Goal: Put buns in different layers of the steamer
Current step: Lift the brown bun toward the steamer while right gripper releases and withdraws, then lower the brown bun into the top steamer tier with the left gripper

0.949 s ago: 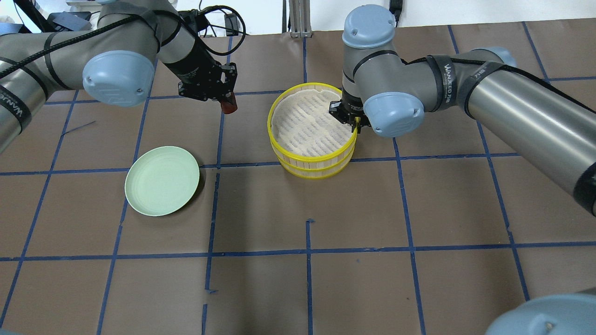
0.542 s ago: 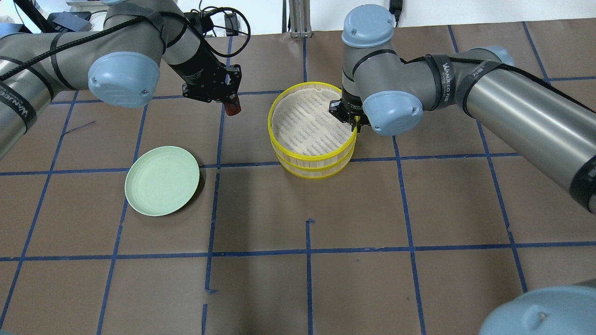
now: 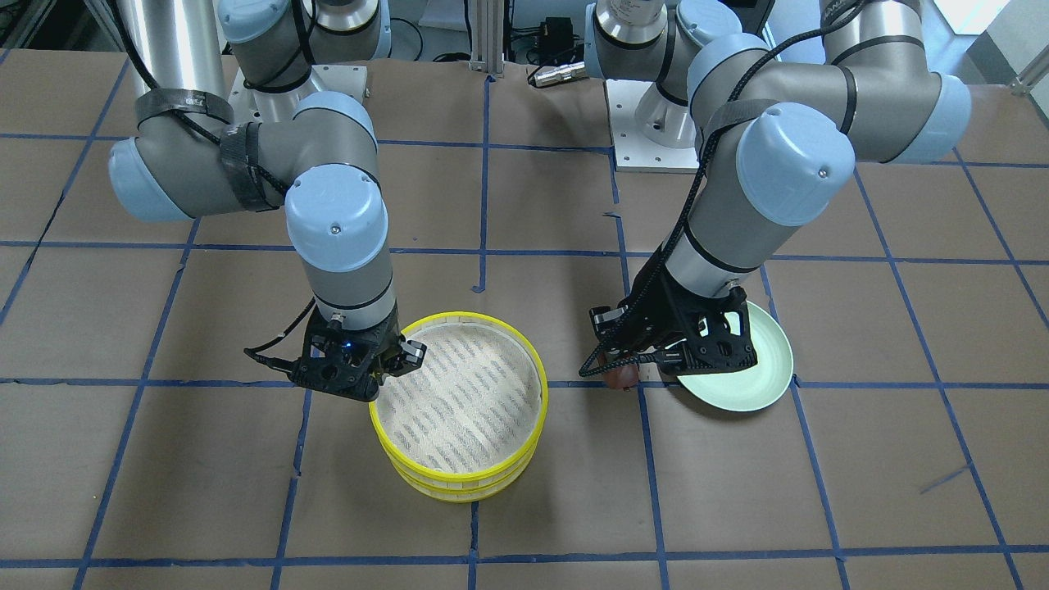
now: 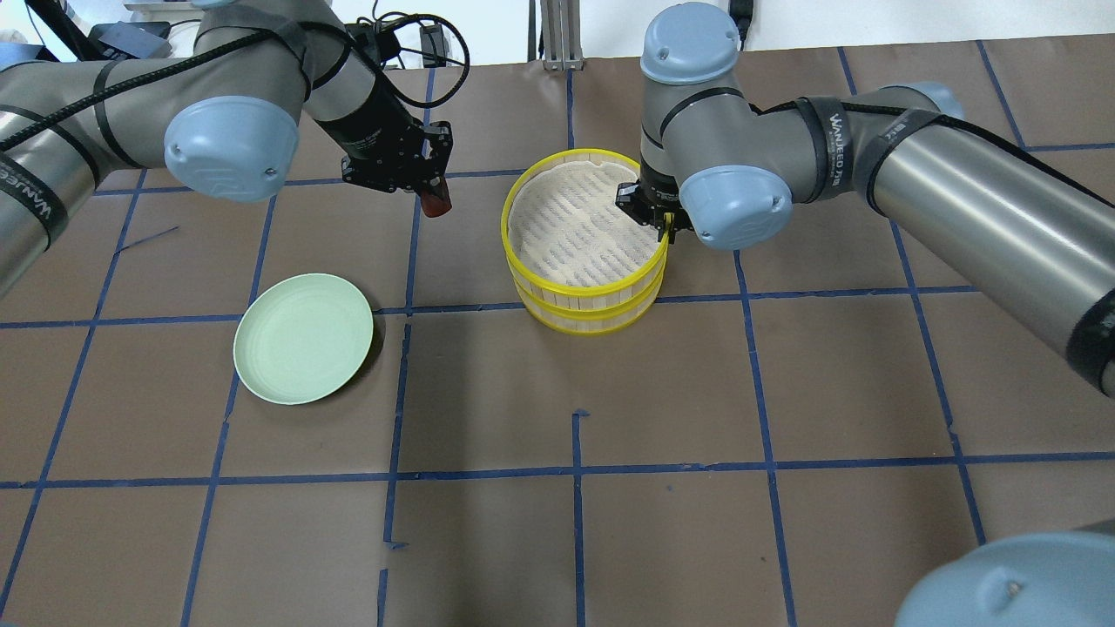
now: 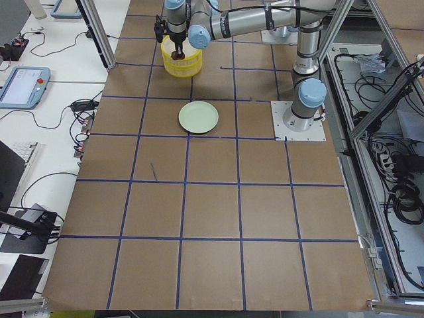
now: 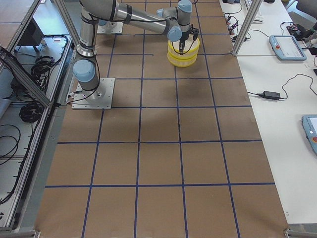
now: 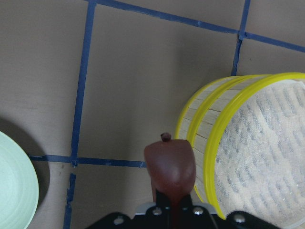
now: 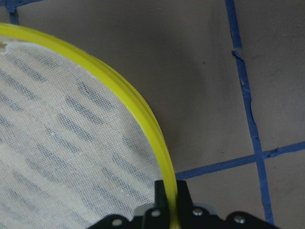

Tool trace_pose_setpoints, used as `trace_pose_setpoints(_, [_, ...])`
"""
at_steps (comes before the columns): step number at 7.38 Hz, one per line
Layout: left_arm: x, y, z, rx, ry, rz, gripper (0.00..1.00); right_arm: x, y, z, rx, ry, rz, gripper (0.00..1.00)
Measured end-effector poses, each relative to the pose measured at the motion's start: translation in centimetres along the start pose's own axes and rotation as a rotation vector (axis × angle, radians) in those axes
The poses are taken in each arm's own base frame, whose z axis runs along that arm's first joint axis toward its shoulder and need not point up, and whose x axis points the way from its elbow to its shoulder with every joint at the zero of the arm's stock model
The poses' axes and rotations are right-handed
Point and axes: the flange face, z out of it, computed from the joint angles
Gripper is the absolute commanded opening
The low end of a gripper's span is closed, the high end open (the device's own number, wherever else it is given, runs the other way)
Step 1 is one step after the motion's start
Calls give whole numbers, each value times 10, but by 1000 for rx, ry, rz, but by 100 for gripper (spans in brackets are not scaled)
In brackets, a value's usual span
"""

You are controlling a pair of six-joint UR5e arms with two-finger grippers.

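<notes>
Two steamer trays stand stacked at the table's middle. The top tray shows its bare mesh floor, and the lower tray sits under it. My right gripper is shut on the top tray's yellow rim at its right side. My left gripper is shut on the dark reddish-brown bun and holds it above the table, just left of the steamer. The bun also shows in the left wrist view and the front view. The white bun is out of view.
A pale green plate lies empty on the table, left of and nearer than the steamer. It is partly behind my left gripper in the front view. Blue tape lines cross the brown table.
My left gripper has moved a little to the right with the brown bun, towards the steamer. My right arm and the top tray's rim have shifted very slightly.
</notes>
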Motion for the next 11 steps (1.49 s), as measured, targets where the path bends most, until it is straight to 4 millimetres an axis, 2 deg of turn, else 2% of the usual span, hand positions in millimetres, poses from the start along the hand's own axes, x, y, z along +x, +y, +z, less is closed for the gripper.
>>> trace_pose_setpoints(3, [0, 0, 0, -1, 1, 0, 6, 0, -1, 3, 3, 2, -14, 45])
trace_pose_setpoints(6, [1, -2, -1, 4, 4, 1, 5, 1, -2, 1, 13, 0, -18, 65])
trace_pose_setpoints(7, [4, -4, -5, 13, 18, -4, 5, 5, -6, -6, 25, -4, -30, 69])
trace_pose_setpoints(8, [11, -6, -10, 23, 38, -24, 5, 22, -13, -24, 42, -9, -40, 72])
trace_pose_setpoints(9, [22, -5, -11, 27, 52, -51, 5, 48, -18, -50, 40, -13, -45, 75])
trace_pose_setpoints(10, [45, -1, 2, 28, 58, -64, 5, 79, -17, -80, 12, -18, -71, 82])
trace_pose_setpoints(11, [72, 5, 27, 28, 59, -54, 9, 100, -11, -108, -6, -31, -88, 83])
